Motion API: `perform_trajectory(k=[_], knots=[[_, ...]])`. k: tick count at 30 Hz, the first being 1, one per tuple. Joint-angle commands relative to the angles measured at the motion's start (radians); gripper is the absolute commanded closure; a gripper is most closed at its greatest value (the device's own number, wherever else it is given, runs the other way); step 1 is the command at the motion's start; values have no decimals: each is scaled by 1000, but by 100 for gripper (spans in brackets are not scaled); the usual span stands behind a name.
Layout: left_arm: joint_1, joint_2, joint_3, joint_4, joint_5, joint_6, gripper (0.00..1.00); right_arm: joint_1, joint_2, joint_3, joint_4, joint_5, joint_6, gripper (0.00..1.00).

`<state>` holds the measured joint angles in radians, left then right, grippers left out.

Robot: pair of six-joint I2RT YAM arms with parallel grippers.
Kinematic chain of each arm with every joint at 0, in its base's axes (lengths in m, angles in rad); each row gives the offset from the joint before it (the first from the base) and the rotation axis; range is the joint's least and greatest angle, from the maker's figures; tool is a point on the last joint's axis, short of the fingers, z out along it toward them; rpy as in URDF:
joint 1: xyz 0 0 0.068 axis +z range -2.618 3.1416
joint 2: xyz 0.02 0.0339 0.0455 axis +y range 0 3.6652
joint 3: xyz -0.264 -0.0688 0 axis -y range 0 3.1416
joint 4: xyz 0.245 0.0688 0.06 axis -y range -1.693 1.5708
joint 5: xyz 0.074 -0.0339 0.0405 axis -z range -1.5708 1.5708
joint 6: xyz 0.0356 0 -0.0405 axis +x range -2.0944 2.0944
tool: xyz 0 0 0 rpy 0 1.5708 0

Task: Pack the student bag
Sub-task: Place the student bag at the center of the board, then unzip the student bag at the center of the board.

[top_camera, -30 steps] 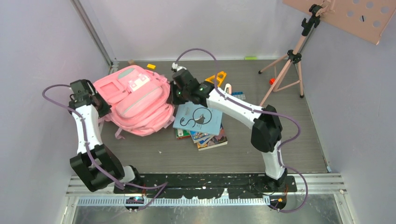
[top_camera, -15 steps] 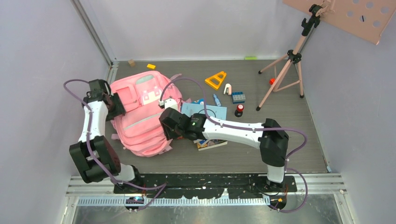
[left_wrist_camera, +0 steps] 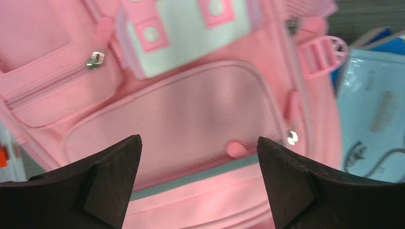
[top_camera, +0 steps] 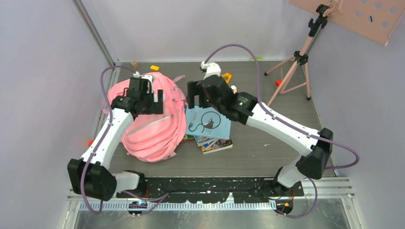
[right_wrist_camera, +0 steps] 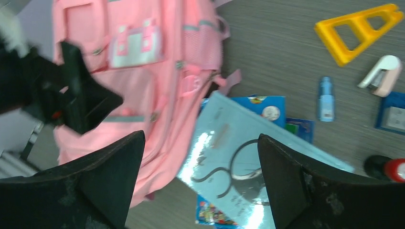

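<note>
Bag: the student bag (top_camera: pixel 153 129) lies front up on the left part of the table (top_camera: pixel 272 157), patch end toward the far wall, its right side just against the light blue book (top_camera: pixel 208 122)
Left hand: my left hand (left_wrist_camera: pixel 199 140) hangs over the front pocket (left_wrist_camera: pixel 191 105) with its fingers wide apart and nothing between them
Right hand: my right hand (right_wrist_camera: pixel 201 137) is up above the seam where bag meets book, fingers spread, also empty
Books: the blue book tops a small stack (top_camera: pixel 216 144) beside the bag
Loose bits: yellow triangle (right_wrist_camera: pixel 356 31), a pink and white stapler-like piece (right_wrist_camera: pixel 382 74) and a small blue item (right_wrist_camera: pixel 326 98) sit farther back, well apart from the bag
Zips: I see 1 silver pull (left_wrist_camera: pixel 94 58) on the small upper pocket and 1 more (left_wrist_camera: pixel 291 137) at the right edge of the front pocket; whether the main compartment is open I cannot tell
Step, as I judge it: get the bag open and steady before anything goes in
How I'd do it: pin the fabric with 1 hand close to the zip, pinch the pull with the other, and draw along the track so the soft cloth does not bunch
Watch: the straps and the clip near the book could snag a finger
</note>
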<state>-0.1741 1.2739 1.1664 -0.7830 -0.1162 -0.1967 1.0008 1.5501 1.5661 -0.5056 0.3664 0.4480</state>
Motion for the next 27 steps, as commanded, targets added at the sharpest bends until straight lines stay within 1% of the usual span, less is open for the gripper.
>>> perform_trajectory(k=[1,4,9,11,13,15,20,23,27], knots=[[-140,-58,-27,17,-37,-105,5,-123,-39,-63,-26,-16,26,5],[-226,-40,-54,27,-90,-167,4,-187,-58,-104,-31,-36,45,5],[-358,39,-38,13,-212,-205,3,-215,-89,-158,-31,-41,59,5],[-402,76,-18,-29,-323,-206,3,-218,-97,-171,-31,-41,68,5],[-431,108,-1,-61,-397,-207,3,-219,-106,-185,-32,-41,77,5],[-446,125,5,-78,-452,-205,7,-220,-108,-195,-28,-43,83,5],[-458,125,12,-90,-523,-197,15,-220,-107,-207,-28,-48,92,6],[-461,90,3,-73,-531,-198,16,-220,-104,-206,-27,-54,93,6],[-461,49,-18,-52,-501,-200,17,-220,-97,-204,-27,-58,95,6]])
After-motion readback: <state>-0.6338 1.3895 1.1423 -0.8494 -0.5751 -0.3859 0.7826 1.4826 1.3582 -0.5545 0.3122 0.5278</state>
